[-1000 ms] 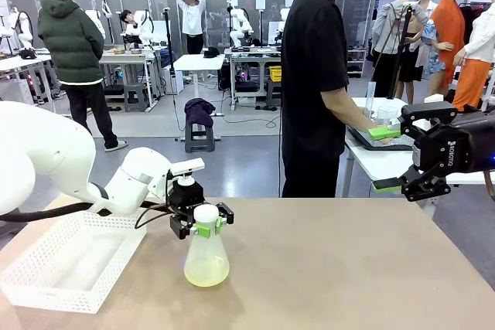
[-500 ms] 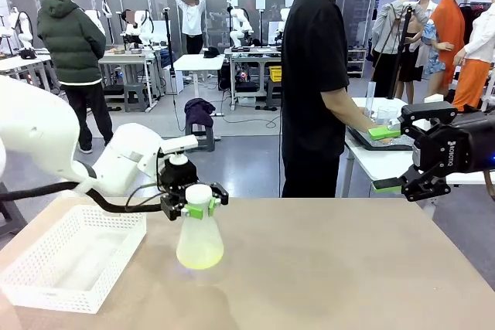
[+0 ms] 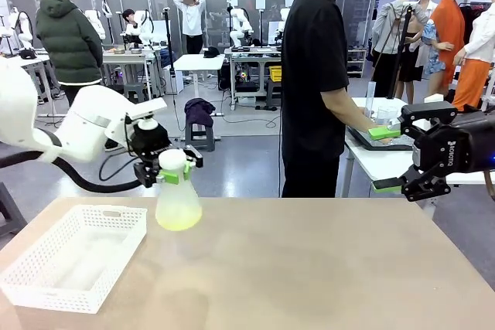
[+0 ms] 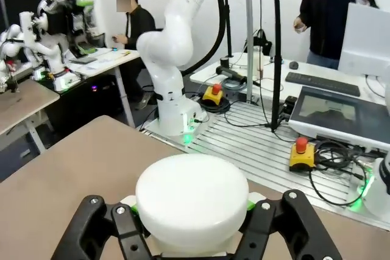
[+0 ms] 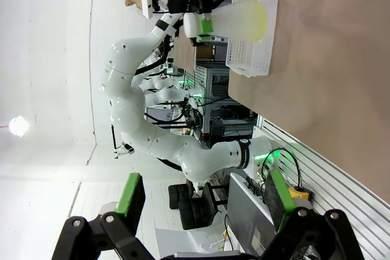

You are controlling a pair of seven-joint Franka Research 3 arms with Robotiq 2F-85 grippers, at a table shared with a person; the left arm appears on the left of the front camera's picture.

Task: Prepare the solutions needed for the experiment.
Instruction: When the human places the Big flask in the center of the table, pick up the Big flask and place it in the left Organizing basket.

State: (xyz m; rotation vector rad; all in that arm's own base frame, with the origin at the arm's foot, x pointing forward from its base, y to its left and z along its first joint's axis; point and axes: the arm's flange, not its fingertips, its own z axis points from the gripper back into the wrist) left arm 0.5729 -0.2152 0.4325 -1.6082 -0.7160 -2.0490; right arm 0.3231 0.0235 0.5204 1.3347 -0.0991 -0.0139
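Yellow-green solution [image 3: 180, 222] sits in a flask [image 3: 177, 205] held above the table [image 3: 309, 268]. Left gripper [image 3: 173, 174] is clamped on its neck. Right gripper [image 3: 389, 159] hangs agape.

It was a robotics lab: beyond the brown worktop [image 3: 309, 268], rows of benches [image 3: 128, 58] carried white robot arms [image 3: 240, 25], with cables, a monitor [image 4: 329, 111] and emergency-stop buttons [image 4: 301, 145] mounted nearby.

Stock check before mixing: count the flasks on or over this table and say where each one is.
1. The flask hangs above the table's left side, beside the white basket, its neck clamped in the left claw. None hidden that I can see.
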